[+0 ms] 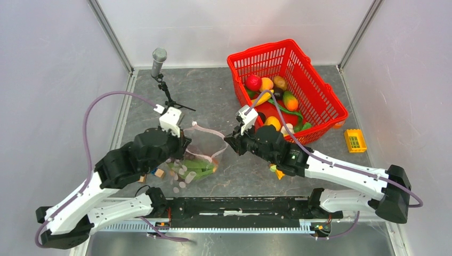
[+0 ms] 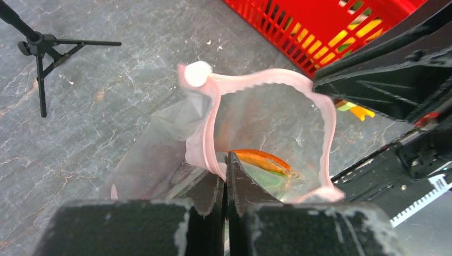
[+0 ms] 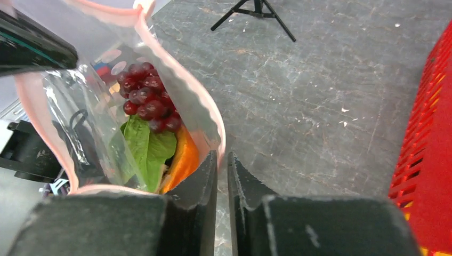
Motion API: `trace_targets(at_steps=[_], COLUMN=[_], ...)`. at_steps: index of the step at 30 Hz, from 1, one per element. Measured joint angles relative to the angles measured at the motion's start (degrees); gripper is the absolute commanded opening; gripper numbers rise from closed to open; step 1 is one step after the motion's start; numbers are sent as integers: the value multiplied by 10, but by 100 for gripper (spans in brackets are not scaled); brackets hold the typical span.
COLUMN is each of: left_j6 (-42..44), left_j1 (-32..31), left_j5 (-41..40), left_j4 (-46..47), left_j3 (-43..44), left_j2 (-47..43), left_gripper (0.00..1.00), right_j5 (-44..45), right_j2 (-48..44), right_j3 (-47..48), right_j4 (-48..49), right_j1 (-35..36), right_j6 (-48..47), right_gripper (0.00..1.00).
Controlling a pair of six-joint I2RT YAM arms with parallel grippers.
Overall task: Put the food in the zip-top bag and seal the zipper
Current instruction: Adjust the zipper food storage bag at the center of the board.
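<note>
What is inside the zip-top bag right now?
The zip-top bag holds purple grapes, a green leaf and an orange piece; anything beneath them is covered.

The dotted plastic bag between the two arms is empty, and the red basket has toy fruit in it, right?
No, the bag is not empty: the right wrist view shows purple grapes, a green leaf and an orange piece inside it. The red basket does have toy fruit in it.
</note>
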Motion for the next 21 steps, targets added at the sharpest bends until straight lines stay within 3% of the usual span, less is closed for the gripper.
trace_targets(at_steps=[2, 5, 9, 10, 12, 17, 21], left_j6=[3, 9, 9, 9, 9, 9, 9], left_j1=[0, 0, 0, 0, 0, 0, 0], left_j5=[1, 3, 10, 13, 18, 43, 61], left_j4=[5, 14, 23, 29, 35, 49, 60], left_j3=[-10, -21, -31, -36, -41, -49, -58], left_j2=[7, 13, 10, 7, 5, -3, -10], left_gripper=[2, 2, 2, 2, 2, 2, 2], right_j5=[3, 4, 0, 0, 9, 108, 180], right_j2=[-3, -10, -24, -32, -47, -86, -82], right_j3=[0, 13, 35, 40, 51, 96, 141], right_j4=[-2, -17, -28, -28, -32, -59, -92], right_j1=[0, -1, -1, -1, -1, -6, -68], right_j6=[-5, -19, -35, -40, -52, -104, -135], right_gripper=[27, 43, 45, 51, 54, 59, 59])
